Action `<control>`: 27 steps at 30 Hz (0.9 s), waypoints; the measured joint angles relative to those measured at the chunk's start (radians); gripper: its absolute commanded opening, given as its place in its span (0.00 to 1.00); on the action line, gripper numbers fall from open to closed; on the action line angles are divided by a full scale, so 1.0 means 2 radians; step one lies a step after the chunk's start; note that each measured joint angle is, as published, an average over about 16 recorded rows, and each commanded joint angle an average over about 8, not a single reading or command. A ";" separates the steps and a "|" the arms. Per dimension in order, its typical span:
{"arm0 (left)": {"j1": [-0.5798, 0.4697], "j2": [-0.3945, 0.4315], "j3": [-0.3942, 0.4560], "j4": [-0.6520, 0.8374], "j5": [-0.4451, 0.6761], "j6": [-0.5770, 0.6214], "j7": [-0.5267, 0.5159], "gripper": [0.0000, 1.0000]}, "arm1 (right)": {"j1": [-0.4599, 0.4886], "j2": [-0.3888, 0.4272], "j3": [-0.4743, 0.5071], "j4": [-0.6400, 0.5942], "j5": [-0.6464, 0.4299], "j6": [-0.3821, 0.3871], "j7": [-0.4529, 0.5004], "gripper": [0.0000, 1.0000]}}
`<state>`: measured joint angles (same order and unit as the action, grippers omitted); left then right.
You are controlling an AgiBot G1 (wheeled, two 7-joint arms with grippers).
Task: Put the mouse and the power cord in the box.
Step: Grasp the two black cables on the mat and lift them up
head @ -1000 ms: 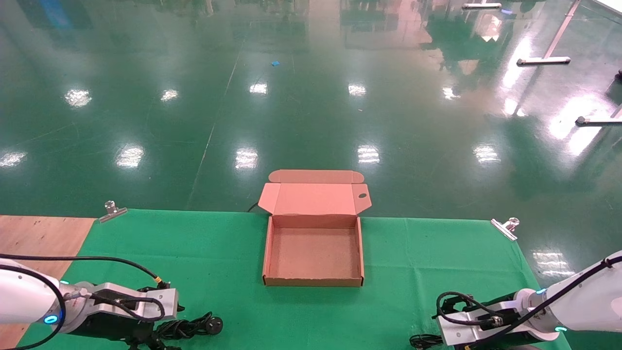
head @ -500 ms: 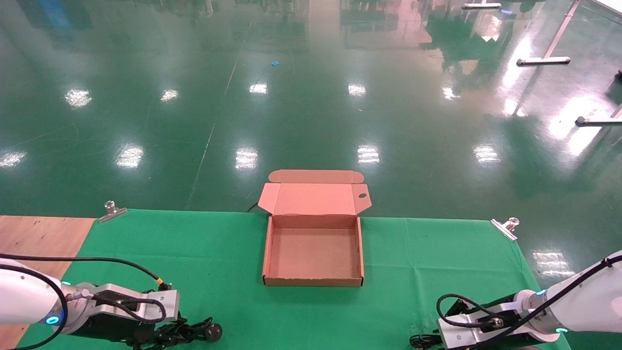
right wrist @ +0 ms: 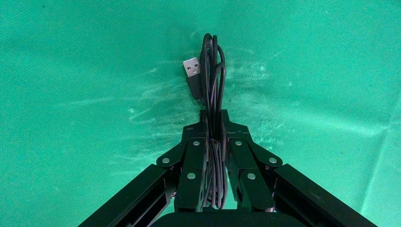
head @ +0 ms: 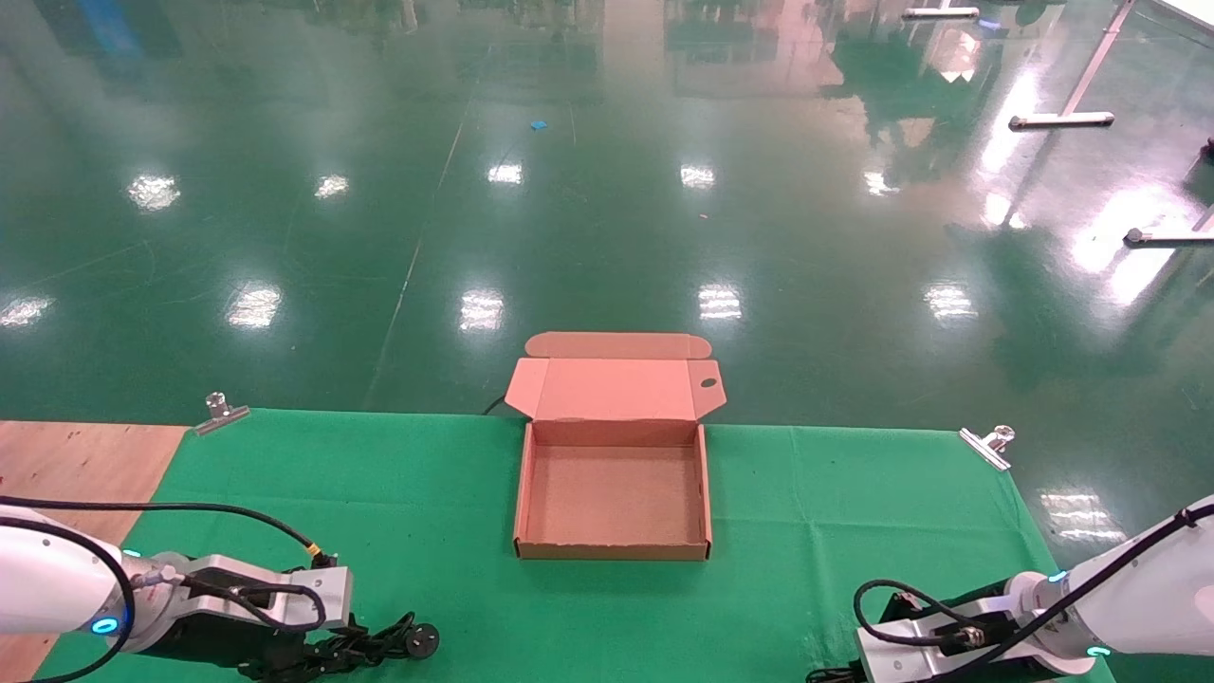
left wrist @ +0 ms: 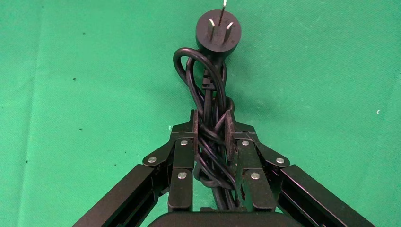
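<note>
Green cloth covered the table (head: pixel 427 493), pinned by clips (head: pixel 220 412) at 10 and 2 o'clock. Centred, the box (head: pixel 612 493) lay open. At 7 o'clock, left gripper (left wrist: pixel 211 124) fingers clamped the power cord (left wrist: pixel 208 90); at 5 o'clock, right gripper (right wrist: pixel 213 125) fingers pinched the mouse (right wrist: pixel 212 71) cable.

A green cloth (head: pixel 379 493) covers the tabletop, clipped at both far corners. The open box (head: pixel 612 548) sits at the middle of the far edge, the power cord (head: pixel 379 648) near the front-left corner.
</note>
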<state>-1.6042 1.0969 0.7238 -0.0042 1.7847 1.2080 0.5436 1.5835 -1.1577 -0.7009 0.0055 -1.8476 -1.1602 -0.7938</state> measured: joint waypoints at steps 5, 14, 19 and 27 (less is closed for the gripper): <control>-0.006 -0.004 -0.001 -0.001 -0.001 0.008 0.002 0.00 | 0.003 0.002 0.001 -0.001 0.001 -0.005 -0.001 0.00; -0.013 -0.010 -0.001 0.000 -0.001 0.016 0.004 0.11 | 0.006 0.006 0.003 -0.001 0.004 -0.014 -0.005 0.00; -0.015 -0.011 0.000 0.001 -0.001 0.016 0.003 0.74 | 0.006 0.010 0.004 -0.002 0.005 -0.018 -0.007 0.00; -0.017 -0.012 0.001 0.003 0.001 0.015 -0.001 1.00 | 0.007 0.014 0.005 -0.003 0.007 -0.023 -0.010 0.00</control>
<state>-1.6378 1.0735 0.7250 0.0022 1.7862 1.2375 0.5409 1.5967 -1.1301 -0.6913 0.0002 -1.8341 -1.2068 -0.8129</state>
